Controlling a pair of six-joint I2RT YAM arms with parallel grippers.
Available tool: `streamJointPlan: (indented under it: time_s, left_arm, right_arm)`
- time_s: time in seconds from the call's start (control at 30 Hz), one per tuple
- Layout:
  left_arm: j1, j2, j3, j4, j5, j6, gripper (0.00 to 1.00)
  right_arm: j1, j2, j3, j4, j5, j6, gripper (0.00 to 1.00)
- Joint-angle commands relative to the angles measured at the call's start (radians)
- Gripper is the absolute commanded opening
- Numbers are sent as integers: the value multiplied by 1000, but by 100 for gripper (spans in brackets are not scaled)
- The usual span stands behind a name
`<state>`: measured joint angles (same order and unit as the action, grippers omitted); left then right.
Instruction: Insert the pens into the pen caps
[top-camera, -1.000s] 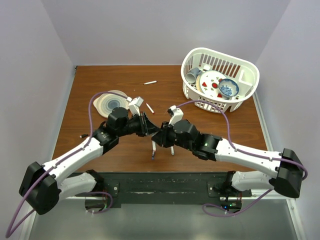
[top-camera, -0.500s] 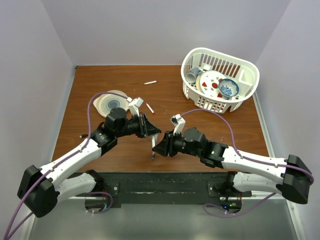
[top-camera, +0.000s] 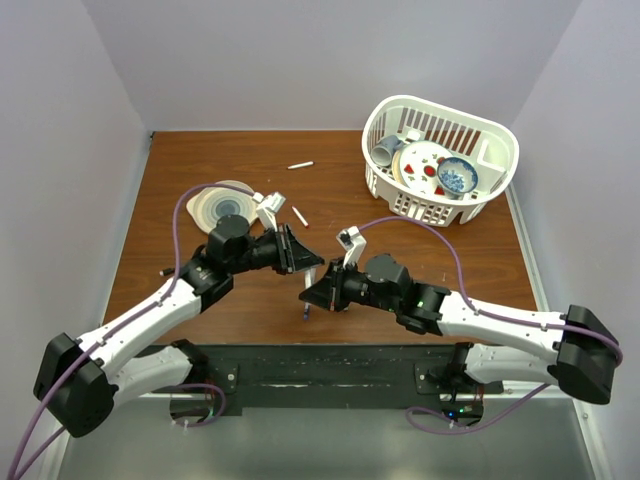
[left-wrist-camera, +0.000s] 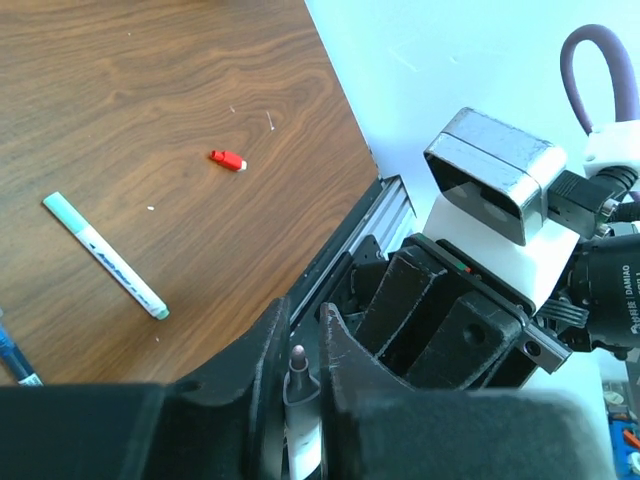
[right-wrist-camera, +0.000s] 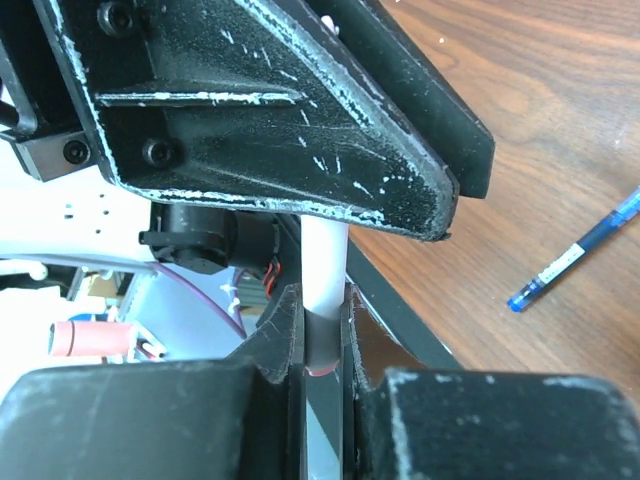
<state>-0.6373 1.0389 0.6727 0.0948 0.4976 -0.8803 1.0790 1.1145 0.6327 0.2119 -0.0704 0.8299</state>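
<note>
The white pen is held off the bench near its front edge. The left claw is clenched on it, dark tip poking out between the fingers. The right claw is clenched on its other end at a greyish section; cap or not, can't tell. Lying on bench: green-ended pen, red cap, blue pen.

You've white pen upright, end in right claw; green-capped pen, red cap, blue pen lie flat, apart.
</note>
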Motion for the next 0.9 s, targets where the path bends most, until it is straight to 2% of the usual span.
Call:
streamJointPlan:
  time_s: [0.0,0.03,0.1,0.13,0.23,0.37,0.47,0.53,0.67,0.77,0.87]
  left_arm:
    - [-2,-30,33,-3,-39,-14,39]
    - [-2,-33,40,-48,-59,-10,54]
    - [1,-30,68,-92,-126,15,64]
    - [-1,-25,80,-175,-154,24,71]
    - [10,-2,139,-307,-267,47,77]
    - [42,16,215,-481,-494,-76,77]
    - [70,9,212,-559,-601,-156,78]
    - [88,-11,206,-590,-648,-167,77]
    - [114,-56,205,-662,-912,-126,74]
    - [181,-60,209,-731,-1020,-123,74]
    - [284,-27,211,-817,-1015,-134,74]
  right_arm:
    - [6,-2,5,63,0,2,0]
    - [6,-11,7,57,6,2,0]
    - [7,-24,-4,52,20,-2,0]
    - [7,-47,-13,58,38,0,0]
    - [6,-77,-51,54,69,-2,0]
    - [6,-157,-79,8,113,-18,0]
    - [7,-221,-102,-28,144,-21,0]
    - [7,-257,-111,-58,156,-29,0]
    - [6,-323,-113,-115,167,-52,0]
    - [7,-363,-114,-146,181,-69,0]
    - [7,-380,-117,-169,188,-81,0]
